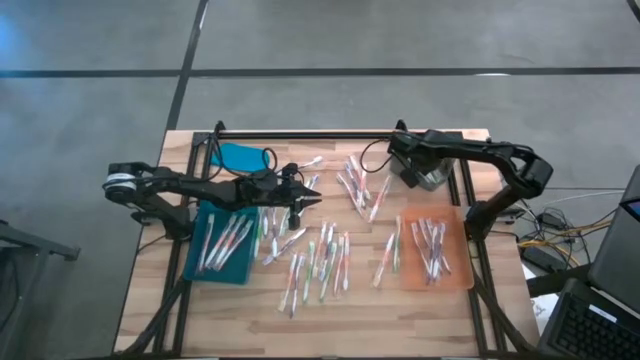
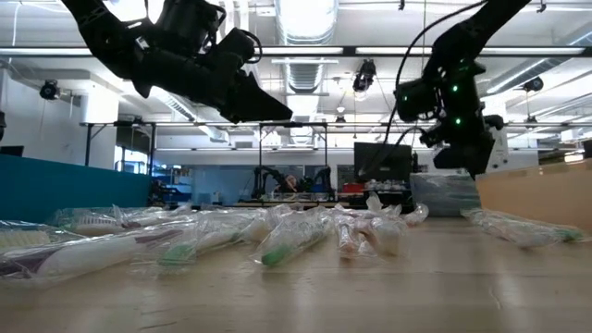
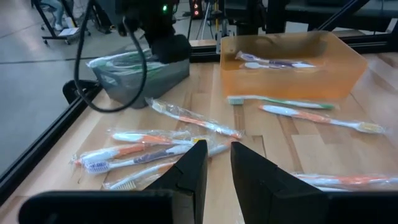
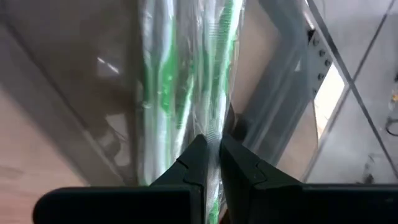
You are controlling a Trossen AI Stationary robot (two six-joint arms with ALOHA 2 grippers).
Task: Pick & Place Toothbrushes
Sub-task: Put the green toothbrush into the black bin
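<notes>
Many wrapped toothbrushes lie loose on the wooden table; more lie in the teal tray and the orange tray. My left gripper hovers open above the loose pile, right of the teal tray, with nothing between its fingers. My right gripper is at the far right, over the grey bin, shut on a green toothbrush in clear wrap. Other green toothbrushes lie in that bin. My right gripper pinches the clear wrapper of the green toothbrush at its near end between its two fingertips. The fingers slant down from above and lie along the toothbrush. The toothbrush reaches away from the fingertips toward the grey bin; whether its far end rests there I cannot tell.
A black frame rail runs along the table's far edge, with posts at the sides. A teal object lies at the far left. Black cables loop near the right arm. Bare wood shows along the near edge.
</notes>
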